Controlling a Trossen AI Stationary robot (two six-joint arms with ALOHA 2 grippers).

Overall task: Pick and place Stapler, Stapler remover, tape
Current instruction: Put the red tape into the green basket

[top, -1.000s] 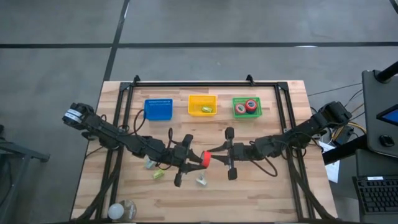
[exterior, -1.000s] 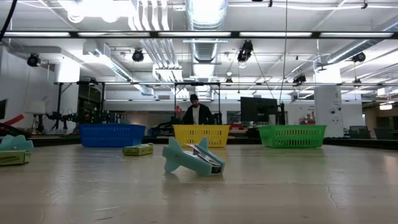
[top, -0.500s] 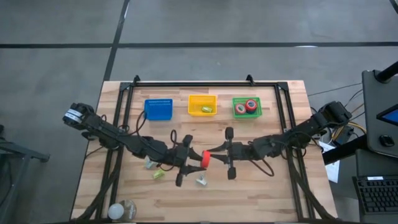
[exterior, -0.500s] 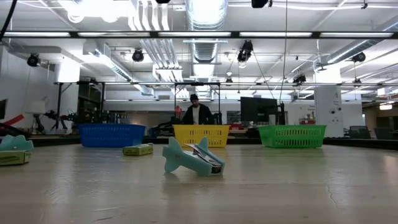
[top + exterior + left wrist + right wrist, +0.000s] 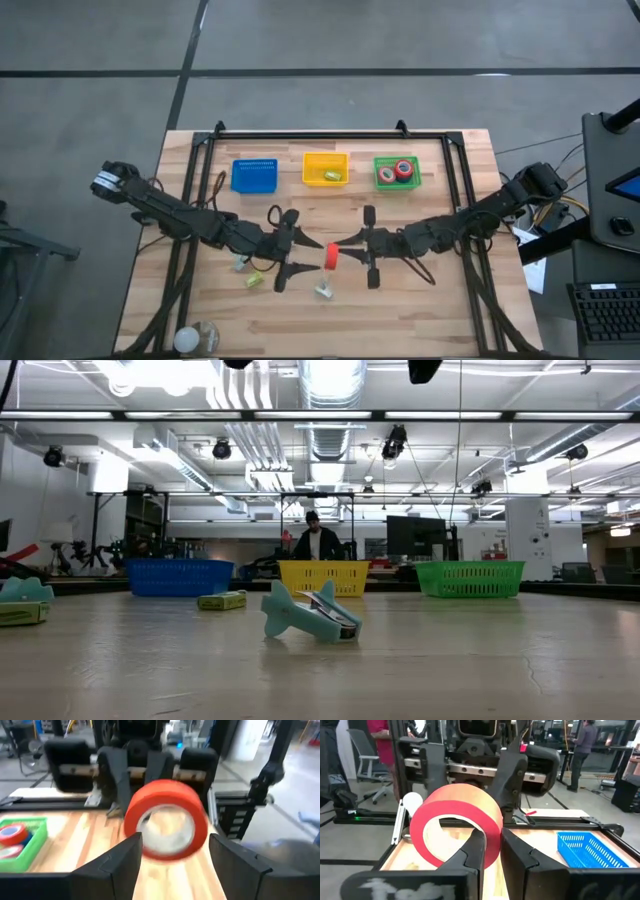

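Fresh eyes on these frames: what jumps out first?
A red tape roll held above mid-table between the two arms, the right pincer shut on its wall, the left pincer open on either side of it. At the far edge sit blue, yellow and green baskets, the green holding more rolls.

Both arms reach inward, meeting mid-worktop. The right pincer is clamped shut. The left pincer, at its 9 o'clock, stands spread

The yellow tray's green item is too small to identify.
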